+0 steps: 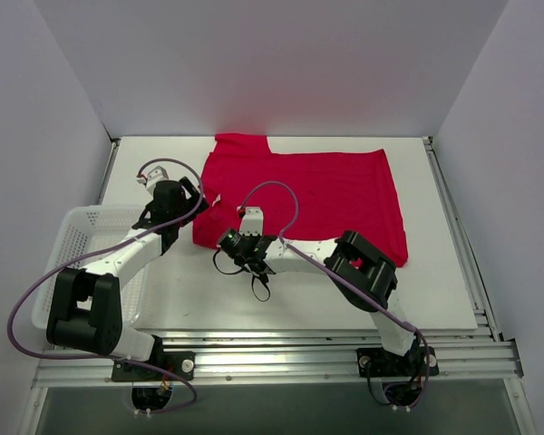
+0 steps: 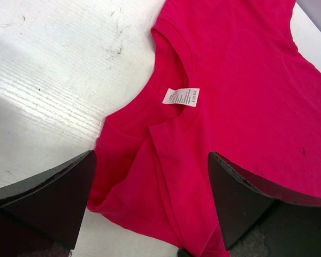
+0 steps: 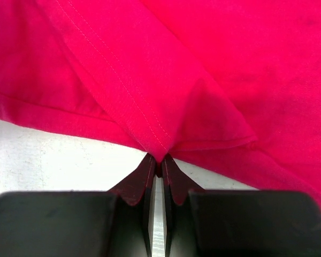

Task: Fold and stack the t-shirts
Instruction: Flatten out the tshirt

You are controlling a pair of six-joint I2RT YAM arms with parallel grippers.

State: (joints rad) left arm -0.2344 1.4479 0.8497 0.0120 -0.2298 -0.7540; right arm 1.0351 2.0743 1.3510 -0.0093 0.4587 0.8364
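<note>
The bright red t-shirt point(image 1: 326, 195) lies mostly flat on the white table point(image 1: 299, 299), with its collar to the left. My left gripper point(image 1: 189, 195) is open over the collar end. In the left wrist view its fingers point(image 2: 53, 198) stand wide apart on either side of a rumpled red fold point(image 2: 150, 182), just below the white neck tag point(image 2: 181, 96). My right gripper point(image 1: 228, 237) is at the shirt's near left corner. In the right wrist view it point(image 3: 158, 160) is shut on a stitched hem of the t-shirt point(image 3: 203, 64), which rises in a small peak.
A white mesh basket point(image 1: 72, 236) stands at the left edge, beside the left arm. White walls close the back and both sides. Metal rails point(image 1: 299, 358) run along the near edge. Bare table point(image 3: 43, 155) lies in front of the shirt.
</note>
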